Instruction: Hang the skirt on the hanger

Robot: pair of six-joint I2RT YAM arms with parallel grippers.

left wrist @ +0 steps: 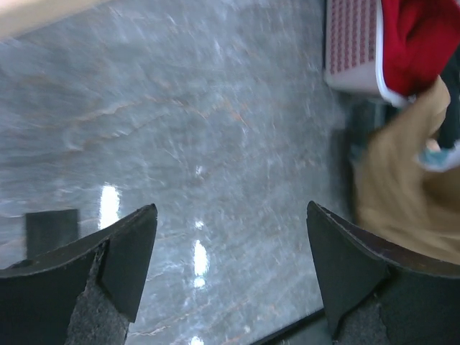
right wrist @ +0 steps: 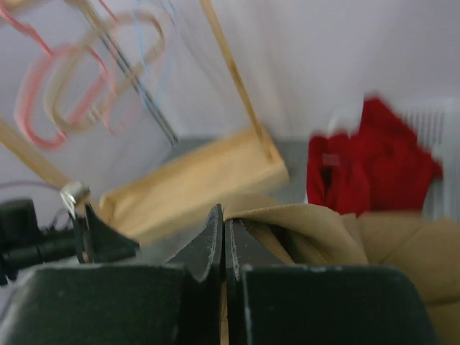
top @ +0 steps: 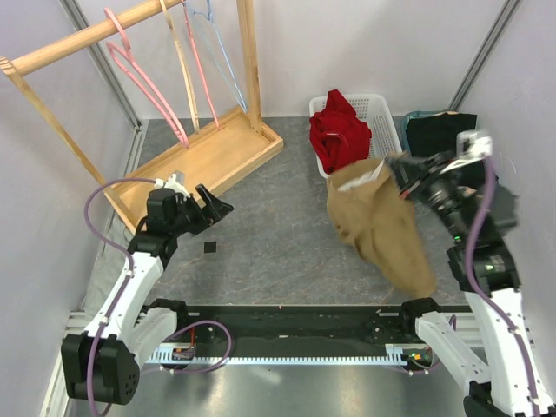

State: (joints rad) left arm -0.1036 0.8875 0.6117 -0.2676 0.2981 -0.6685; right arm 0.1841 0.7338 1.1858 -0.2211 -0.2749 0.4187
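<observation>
Skirt (top: 382, 230): one; hangers (top: 143, 82): four.

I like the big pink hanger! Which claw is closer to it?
Left. The left claw hovers open near the pink hanger; the right claw is far across, gripping the skirt.

I read grey marble-pattern table (top: 278, 234), glossy, with glare spots showing in left wrist view. Wooden rack base (top: 217, 156), a shallow tray, stands on far-left part, set at an angle to table edges. White mesh basket (top: 382, 117) sits far right of centre, by back wall. Dark container (top: 439, 130) just beside basket, on its right. Small black square (top: 210, 248) lies flat on the left, apart from rack base. Black rail (top: 287, 320) runs along near edge.
</observation>
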